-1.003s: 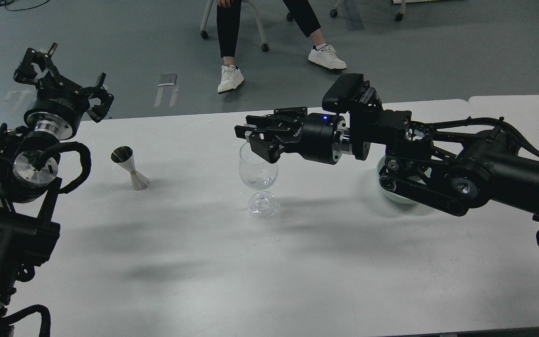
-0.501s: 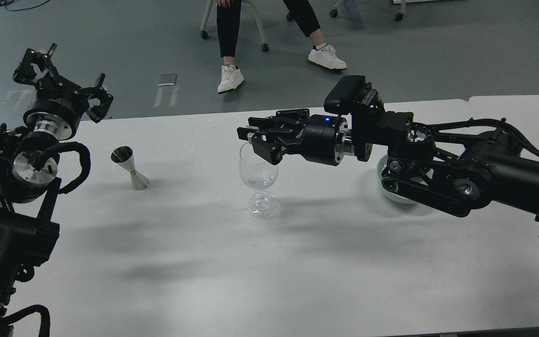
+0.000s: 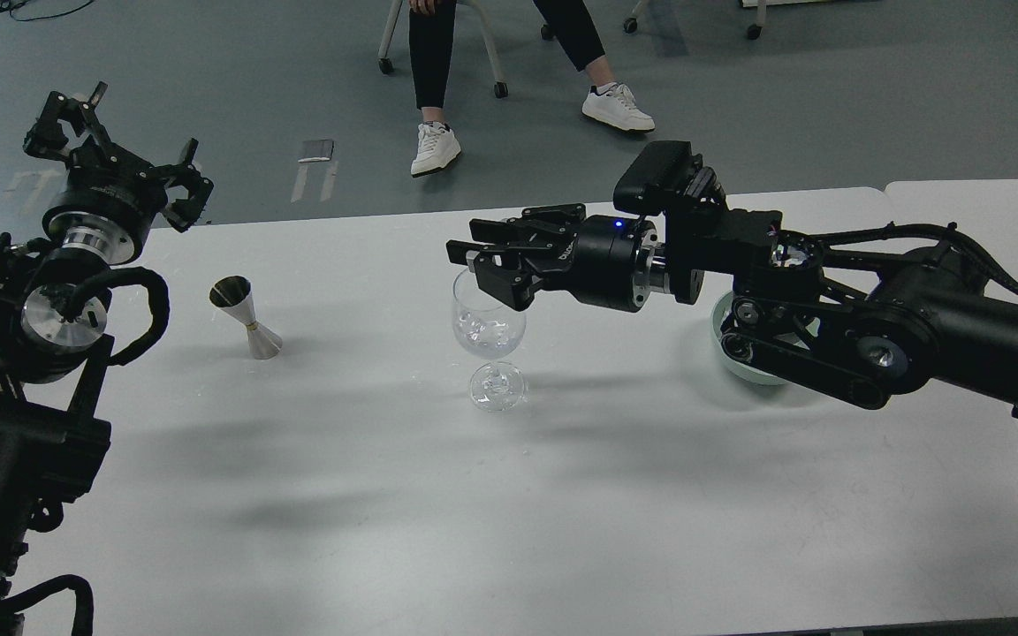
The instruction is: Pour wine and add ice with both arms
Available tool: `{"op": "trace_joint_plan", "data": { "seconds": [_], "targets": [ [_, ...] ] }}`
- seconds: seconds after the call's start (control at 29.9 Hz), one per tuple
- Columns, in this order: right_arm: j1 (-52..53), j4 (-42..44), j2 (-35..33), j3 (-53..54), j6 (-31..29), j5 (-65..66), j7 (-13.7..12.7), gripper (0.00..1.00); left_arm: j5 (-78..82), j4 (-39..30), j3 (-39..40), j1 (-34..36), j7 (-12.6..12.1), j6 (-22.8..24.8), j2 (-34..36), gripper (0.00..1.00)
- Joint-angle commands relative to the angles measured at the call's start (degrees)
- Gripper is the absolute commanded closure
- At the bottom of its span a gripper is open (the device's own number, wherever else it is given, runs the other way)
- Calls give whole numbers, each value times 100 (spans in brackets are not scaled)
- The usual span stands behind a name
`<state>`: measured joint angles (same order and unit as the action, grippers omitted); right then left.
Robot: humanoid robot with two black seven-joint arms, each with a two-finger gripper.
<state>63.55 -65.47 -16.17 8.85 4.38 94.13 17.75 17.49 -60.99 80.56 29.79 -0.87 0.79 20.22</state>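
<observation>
Table (image 3: 438,521): the near half is bare white; everything in use stands toward 12 o'clock of its middle.
Wine glass (image 3: 489,340): upright on its foot, roughly mid-table.
Ice (image 3: 484,330): whitish glinting lumps lie low in the bowl of the glass, so at least 1 cube looks delivered.
Wine: too clear to make out; I cannot tell whether any is in the glass.
Jigger (image 3: 247,316): stands upright at 9 o'clock of the glass, well apart, untouched, which suggests pouring is done.
Right gripper (image 3: 476,263): hovers just over the glass rim at 12 o'clock, fingers slightly apart, holding nothing visible.
Bowl (image 3: 725,358): pale, at 3 o'clock of the glass, mostly hidden under the right arm.
Left gripper (image 3: 111,150): raised at 10 o'clock beyond the table edge, fingers spread wide, empty.
Left to do: judged nearly finished; perhaps more ice, then withdrawing.
</observation>
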Motion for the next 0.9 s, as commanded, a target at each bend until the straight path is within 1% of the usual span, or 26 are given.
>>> {"op": "trace_joint_plan", "data": {
  "seconds": [0.0,0.03,0.07,0.1,0.13,0.3,0.37,0.4,0.43,0.47,0.53,0.6,0.64,0.74,0.87],
  "targets": [
    [0,-27,-27,64,45,-8,0,45,0,0,3,0,17,0,0,4],
    [0,-27,-27,107,54,-17,-8,41,0,0,3,0,17,0,0,4],
    [0,-1,-35,256,54,-17,-17,28,0,0,3,0,17,0,0,4],
    [0,8,-35,370,54,-17,-26,19,0,0,-6,0,8,0,0,4],
    [-9,17,-27,606,54,-52,-35,0,0,0,-6,0,-1,0,0,4],
    [-44,78,35,1477,63,-105,-61,0,0,-27,-14,-17,-18,123,0,3],
    [-193,70,70,2327,72,-114,-61,0,0,-35,-6,-26,-10,324,-9,3],
    [-272,70,122,2566,80,-114,-61,0,0,-35,-6,-26,-1,395,-9,3],
    [-360,61,192,2804,98,-140,-53,0,9,-44,-6,-26,-1,474,-18,3],
    [-569,52,393,3293,141,-245,-44,0,9,-53,-6,-17,-10,666,-9,3],
    [-965,34,736,3970,238,-377,-9,0,0,-105,12,-26,17,878,9,3],
    [-1230,8,1001,4501,379,-378,9,0,0,-106,64,-17,8,888,9,4],
    [-1274,17,1158,4772,475,-395,9,0,9,-80,73,0,51,853,-26,4],
    [-1292,61,1527,5098,703,-421,9,0,17,-44,56,79,52,791,-35,3],
    [-1319,87,1617,5653,1240,-859,9,0,9,-27,38,115,34,800,-35,3]
  ]
}}
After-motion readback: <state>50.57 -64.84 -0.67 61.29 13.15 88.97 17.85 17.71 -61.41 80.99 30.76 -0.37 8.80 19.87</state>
